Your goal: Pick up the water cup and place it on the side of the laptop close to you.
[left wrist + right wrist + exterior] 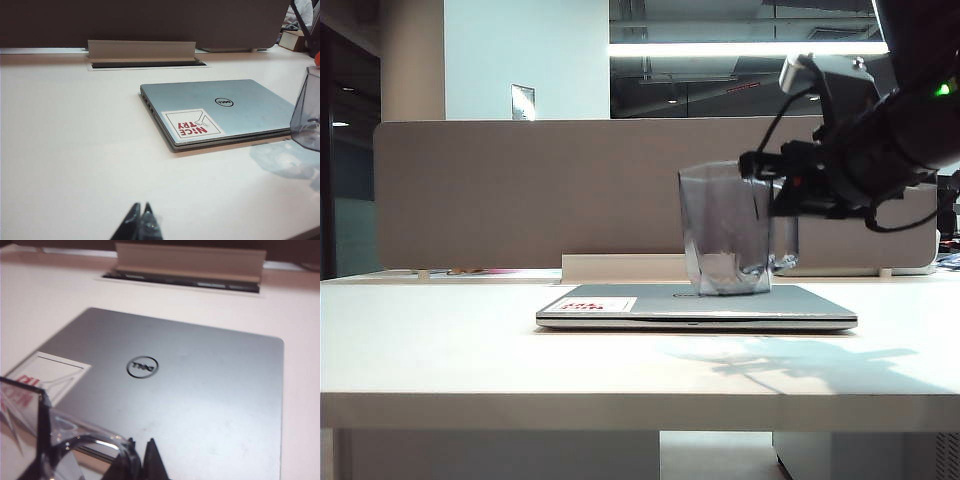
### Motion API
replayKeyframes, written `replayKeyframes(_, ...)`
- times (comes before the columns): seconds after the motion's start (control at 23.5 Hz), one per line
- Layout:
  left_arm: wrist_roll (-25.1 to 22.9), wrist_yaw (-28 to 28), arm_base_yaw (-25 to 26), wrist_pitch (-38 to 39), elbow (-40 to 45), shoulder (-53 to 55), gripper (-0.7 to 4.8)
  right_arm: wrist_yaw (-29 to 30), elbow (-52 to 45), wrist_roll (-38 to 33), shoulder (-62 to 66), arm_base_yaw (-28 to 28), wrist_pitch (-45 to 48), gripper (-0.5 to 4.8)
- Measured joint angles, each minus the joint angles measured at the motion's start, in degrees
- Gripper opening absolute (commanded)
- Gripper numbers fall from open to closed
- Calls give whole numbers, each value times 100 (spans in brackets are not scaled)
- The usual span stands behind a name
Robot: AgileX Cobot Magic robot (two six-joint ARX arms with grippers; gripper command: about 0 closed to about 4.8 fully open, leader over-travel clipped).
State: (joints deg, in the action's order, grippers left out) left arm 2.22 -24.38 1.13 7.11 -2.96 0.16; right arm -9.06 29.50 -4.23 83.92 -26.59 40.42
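Note:
The clear blue-grey water cup hangs upright in the air, held by its handle in my right gripper, which is shut on it. In the left wrist view the cup floats just in front of the closed silver laptop, with its shadow on the table below. The laptop lies flat mid-table with the white-and-red sticker at its corner. In the right wrist view the gripper pinches the handle over the laptop lid. My left gripper is shut and empty, far from the laptop.
A raised cable-tray flap and a grey partition stand behind the laptop. The white table extends to its front edge towards the camera. Some clutter sits at the far right behind the partition.

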Motion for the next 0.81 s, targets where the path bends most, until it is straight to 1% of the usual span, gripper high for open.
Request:
replayKeyframes(0.17,0,0,0,0,2,0,-3,-15,0,-57,260,-4,42,-2)
replayKeyframes(0.26,0,0,0,0,2,0,-3,-15,0,-210,437,-4,92,-2)
replayKeyframes(0.81,0,0,0,0,0,0,-3,2,-2,-420,1198,-4,903,-1)
